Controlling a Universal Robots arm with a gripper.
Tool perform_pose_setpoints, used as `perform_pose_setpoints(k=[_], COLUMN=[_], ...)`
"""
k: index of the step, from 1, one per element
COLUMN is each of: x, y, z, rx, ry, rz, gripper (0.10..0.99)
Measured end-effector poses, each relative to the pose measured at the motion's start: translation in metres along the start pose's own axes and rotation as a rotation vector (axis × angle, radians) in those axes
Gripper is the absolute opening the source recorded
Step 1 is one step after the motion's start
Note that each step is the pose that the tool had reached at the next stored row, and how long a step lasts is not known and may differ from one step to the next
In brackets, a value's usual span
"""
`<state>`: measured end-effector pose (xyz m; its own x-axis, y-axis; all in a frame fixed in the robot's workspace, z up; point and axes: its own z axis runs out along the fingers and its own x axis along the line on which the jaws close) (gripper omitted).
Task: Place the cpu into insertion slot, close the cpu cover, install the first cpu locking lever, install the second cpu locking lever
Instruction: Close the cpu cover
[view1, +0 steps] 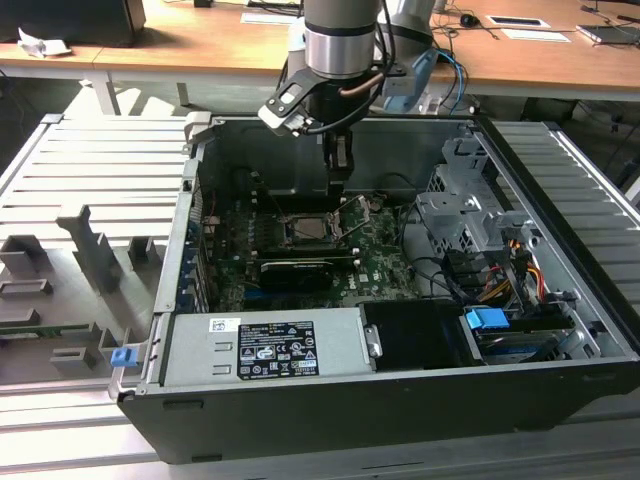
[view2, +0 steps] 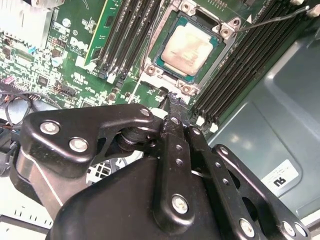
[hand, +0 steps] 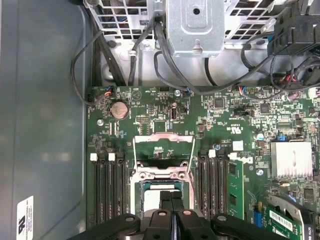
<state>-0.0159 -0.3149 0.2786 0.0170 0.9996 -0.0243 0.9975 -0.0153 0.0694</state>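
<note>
Pincer (hand: 171, 196), fingers pressed together and empty, hangs just above the cpu (view2: 187, 47), which already lies seated in the insertion slot (view2: 162, 62). We judge the first step done. The cpu cover (hand: 164, 137) appears raised and a wire locking lever (view2: 272, 20) stands free, so closing the cover and setting both levers remain. Memory slots (hand: 110, 190) flank the slot; cables (hand: 106, 52) lie well apart and obstruct nothing.

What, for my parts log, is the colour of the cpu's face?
The cpu is dull silver-tan, clearest in the second wrist view.
</note>
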Motion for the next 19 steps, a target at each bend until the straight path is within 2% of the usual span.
perform_pose_setpoints(k=[6,16,19], x=[0.0004,0.0010,0.0012], y=[0.0065,0.0128,0.0200], z=[0.0004,0.0009,0.0014], rx=[0.001,0.003,0.005], ry=[-0.0001,-0.0005,-0.0005], rz=[0.000,0.000,-0.001], gripper=[0.106,0.106,0.106])
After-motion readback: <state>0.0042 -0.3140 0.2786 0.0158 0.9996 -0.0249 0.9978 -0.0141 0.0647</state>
